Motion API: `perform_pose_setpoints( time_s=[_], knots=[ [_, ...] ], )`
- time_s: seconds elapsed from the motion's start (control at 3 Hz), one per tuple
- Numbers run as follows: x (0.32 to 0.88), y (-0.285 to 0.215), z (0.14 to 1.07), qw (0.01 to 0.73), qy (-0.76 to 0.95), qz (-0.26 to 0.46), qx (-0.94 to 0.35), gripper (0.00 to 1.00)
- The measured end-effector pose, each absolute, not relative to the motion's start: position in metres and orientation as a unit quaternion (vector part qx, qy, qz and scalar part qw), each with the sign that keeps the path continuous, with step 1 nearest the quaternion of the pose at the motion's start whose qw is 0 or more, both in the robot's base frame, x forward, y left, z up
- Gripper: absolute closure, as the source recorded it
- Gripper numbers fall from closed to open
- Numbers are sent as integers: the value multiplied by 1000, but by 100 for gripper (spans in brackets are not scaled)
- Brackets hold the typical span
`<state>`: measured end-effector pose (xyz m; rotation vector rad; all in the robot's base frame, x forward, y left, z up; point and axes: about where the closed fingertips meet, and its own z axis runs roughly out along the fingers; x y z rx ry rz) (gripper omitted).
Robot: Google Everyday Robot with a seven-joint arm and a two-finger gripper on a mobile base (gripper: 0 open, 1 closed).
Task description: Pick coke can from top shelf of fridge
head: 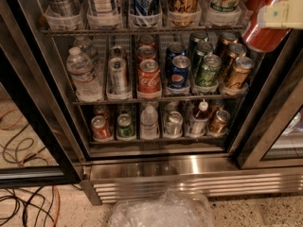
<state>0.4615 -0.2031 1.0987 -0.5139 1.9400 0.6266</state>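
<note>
The coke can [263,31], red with white script, is tilted at the top right, in front of the fridge's right door frame and out past the top shelf [94,31]. My gripper [283,14] shows as a pale finger across the can and is shut on it. The top shelf is a wire rack with clear lane trays holding tall cans. The fridge [189,171] stands open, with a steel base grille below.
The middle shelf holds another red Coca-Cola can [149,78], a blue Pepsi can [180,74], green and gold-brown cans and a water bottle [83,74]. A crumpled clear plastic bag [161,211] lies on the floor in front. Cables [23,150] lie at the left.
</note>
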Motion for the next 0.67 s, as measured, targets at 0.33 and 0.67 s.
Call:
perform_pose_setpoints(
  time_s=[0.33,0.67],
  knots=[
    [450,-194,1102,486,783,301,-244,100],
    [448,-192,1102,483,782,305,-248,100]
  ],
)
